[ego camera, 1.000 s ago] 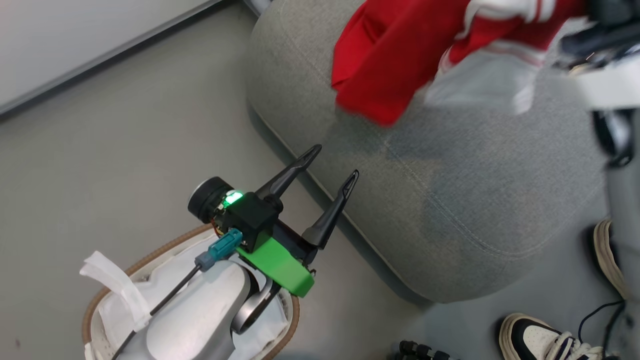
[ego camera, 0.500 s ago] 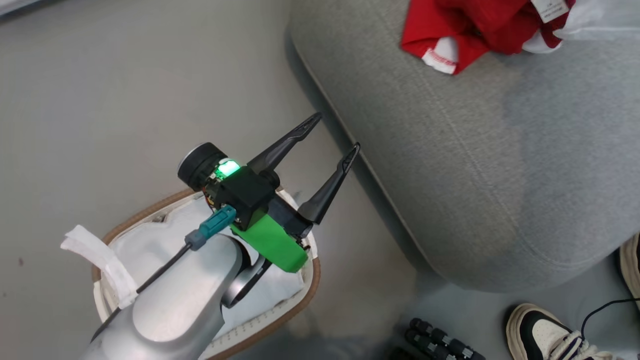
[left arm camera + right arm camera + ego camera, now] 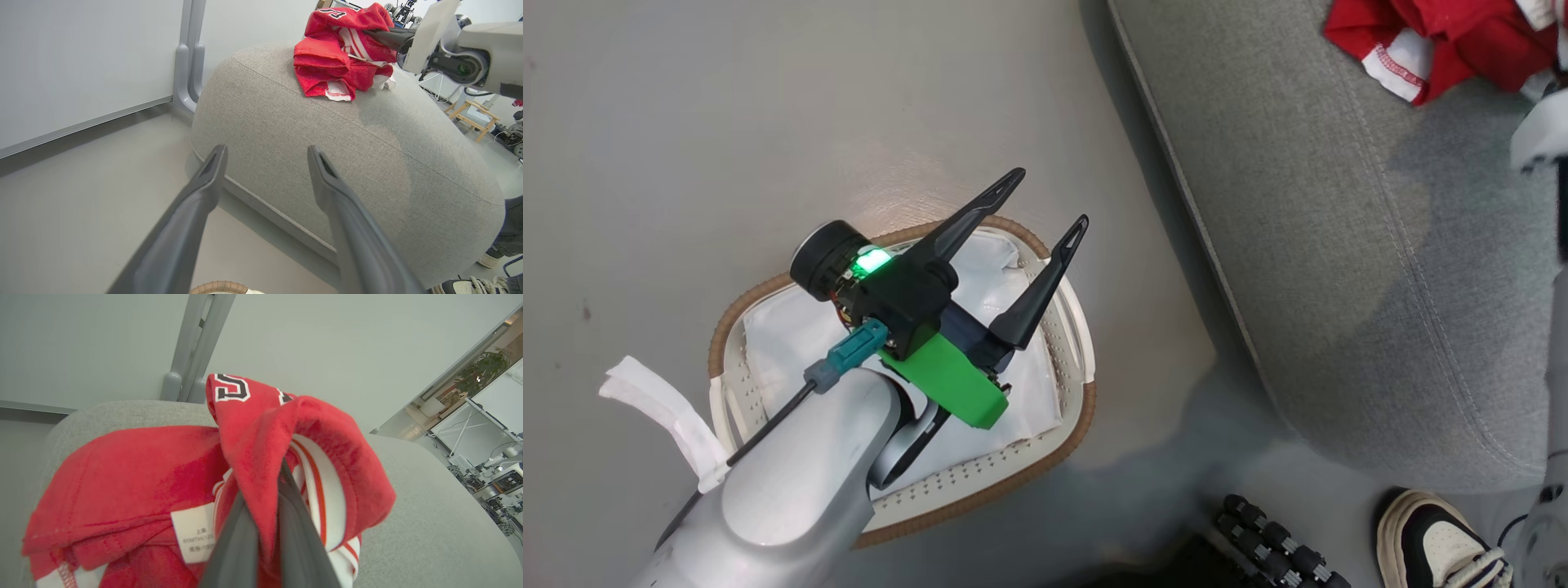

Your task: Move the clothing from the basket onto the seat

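Note:
The clothing (image 3: pixel 1445 37) is a bright red heap with white trim lying on the grey seat (image 3: pixel 1339 245) at the top right of the head view. My right gripper (image 3: pixel 282 467) is shut on a fold of the lettered red jersey (image 3: pixel 261 428), which stands up from the heap. From the left wrist view, that gripper (image 3: pixel 374 34) pinches the heap's (image 3: pixel 335 61) top over the seat (image 3: pixel 327 143). My left gripper (image 3: pixel 1049 198) hangs open and empty above the basket (image 3: pixel 719 327), which holds a white liner (image 3: pixel 792 335). Its spread fingers (image 3: pixel 204 192) point toward the seat's side.
The basket stands on grey floor just left of the seat's rounded corner. A person's shoe (image 3: pixel 1429 539) and a black ribbed object (image 3: pixel 1274 543) lie on the floor near the seat's front. A wall with a grey post (image 3: pixel 188 53) rises behind the seat.
The head camera has swung, so the whole picture shifted. A second ago the red garment hung blurred above the seat; now it rests on the cushion, still pinched. My left gripper stays open.

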